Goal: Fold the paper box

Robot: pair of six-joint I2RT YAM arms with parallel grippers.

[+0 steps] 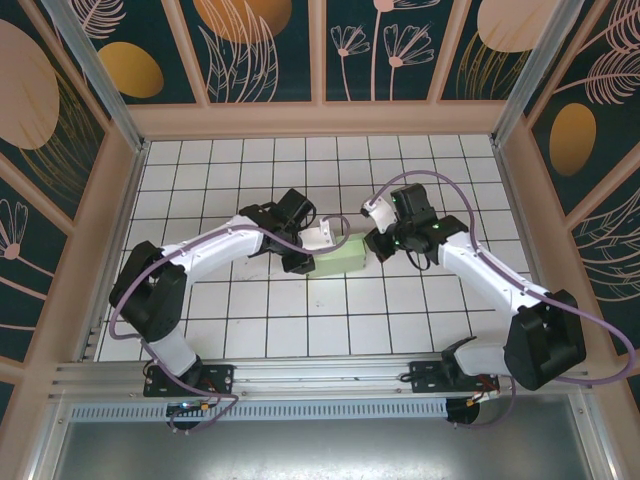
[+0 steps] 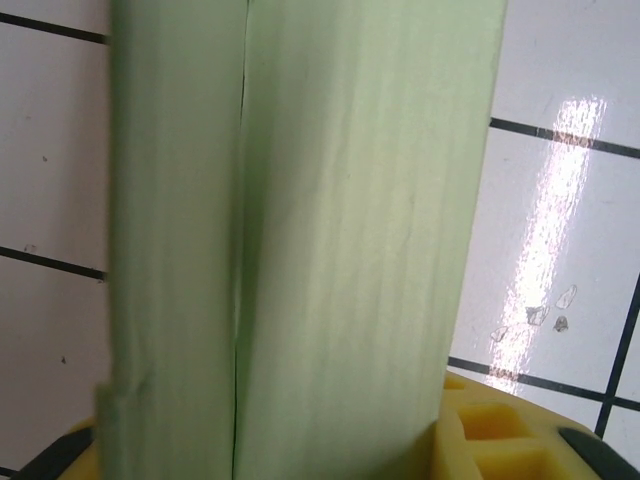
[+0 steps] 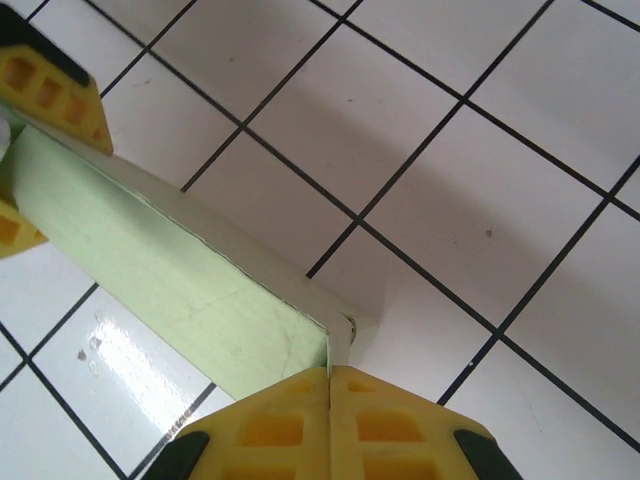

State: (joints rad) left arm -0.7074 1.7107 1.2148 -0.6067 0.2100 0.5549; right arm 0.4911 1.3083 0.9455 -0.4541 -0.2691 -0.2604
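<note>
Top external view sets the white tiled table (image 1: 240, 320) under both arms. The pale mint-green card paper box (image 1: 338, 262) is held above it, strung between the two tools, with one short end at the left gripper (image 1: 306, 258) and the other at the right gripper (image 1: 377, 246). It already has a long, shallow box shape rather than lying as a flat sheet. I judge the folding well along, with the ends the likely remaining job.

In the left wrist view the box runs straight out ahead of the tool, its long seam in line with the reach. Its near end sits between the yellow fingers (image 2: 490, 440), which stand part-way apart and clamp it across its width. That hold reads as an anchor, keeping the box from sliding while the other end is worked.

In the right wrist view the yellow fingertips (image 3: 300, 430) are pressed flat together. The box's thin end wall drops right into the seam between them, so they seem to pinch that bit of card. Pinching there would serve to crease or tuck the end flap
</note>
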